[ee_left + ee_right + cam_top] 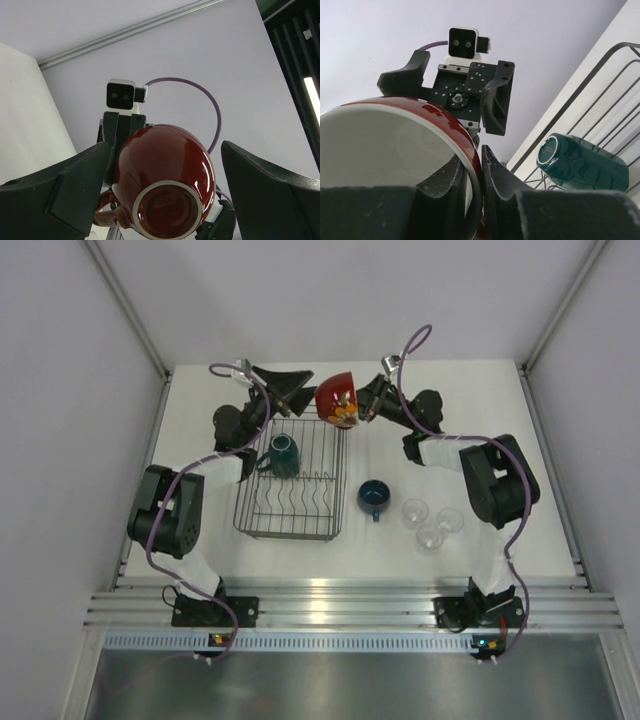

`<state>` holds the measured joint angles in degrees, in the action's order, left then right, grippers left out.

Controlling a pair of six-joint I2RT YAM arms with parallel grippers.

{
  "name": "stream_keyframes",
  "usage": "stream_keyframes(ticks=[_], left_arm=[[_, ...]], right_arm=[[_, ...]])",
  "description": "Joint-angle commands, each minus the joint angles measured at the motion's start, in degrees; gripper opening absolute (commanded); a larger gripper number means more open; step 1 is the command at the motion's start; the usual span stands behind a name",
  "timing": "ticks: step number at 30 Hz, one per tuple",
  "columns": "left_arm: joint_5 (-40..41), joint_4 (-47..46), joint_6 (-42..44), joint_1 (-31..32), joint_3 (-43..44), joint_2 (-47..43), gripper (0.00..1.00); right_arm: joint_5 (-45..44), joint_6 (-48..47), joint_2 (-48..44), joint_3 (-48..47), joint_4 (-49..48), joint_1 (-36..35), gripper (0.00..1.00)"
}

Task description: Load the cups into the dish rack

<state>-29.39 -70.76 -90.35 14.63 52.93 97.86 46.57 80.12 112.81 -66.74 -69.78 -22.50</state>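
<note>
right gripper point(472, 172): we see it clamped on the rim of the red cup point(338, 400); one finger sits inside the white interior, the other outside
left gripper point(300, 385): jaws spread wide on either side of the red cup's body; we cannot tell whether a finger touches it
red cup: held off the worktop point(480, 390) between the two grippers, by the far right corner of the dish rack point(330, 530); tipped on its side, base toward the left gripper
teal mug point(282, 455): inside the rack, in its far left part; we see it lying on its side
dark-blue cup point(374, 497): on the worktop just right of the rack
clear glasses point(430, 537): three, clustered on the worktop right of the dark-blue cup
</note>
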Motion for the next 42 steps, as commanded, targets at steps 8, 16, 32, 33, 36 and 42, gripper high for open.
stream_keyframes(ticks=[8, 16, 32, 33, 36, 42], left_arm=[[-1.6, -22.3, 3.2, 0.6, -6.0, 0.2, 0.99], [0.3, -26.7, 8.8, 0.7, -8.5, -2.8, 0.99], [-3.7, -26.7, 19.9, 5.1, -7.5, -6.5, 0.97], [-3.7, -26.6, 20.1, 5.2, -7.5, -6.6, 0.97], [-3.9, -26.6, 21.1, 5.1, -7.6, -6.4, 0.97], [-3.0, -26.6, 23.7, 5.1, -6.6, -4.9, 0.97]], right_arm=[[-10.3, 2.1, -1.2, 1.0, -28.3, -0.6, 0.0], [-18.6, 0.7, -4.7, 6.2, -28.3, -0.9, 0.0], [-27.5, 5.0, -5.7, 0.4, -28.3, -2.5, 0.0], [-27.4, 5.1, -5.9, 0.1, -28.3, -2.5, 0.0], [-27.8, 5.3, -7.3, 0.2, -28.3, -2.7, 0.0], [-28.2, 8.5, -8.5, 0.1, -28.3, -3.0, 0.0]])
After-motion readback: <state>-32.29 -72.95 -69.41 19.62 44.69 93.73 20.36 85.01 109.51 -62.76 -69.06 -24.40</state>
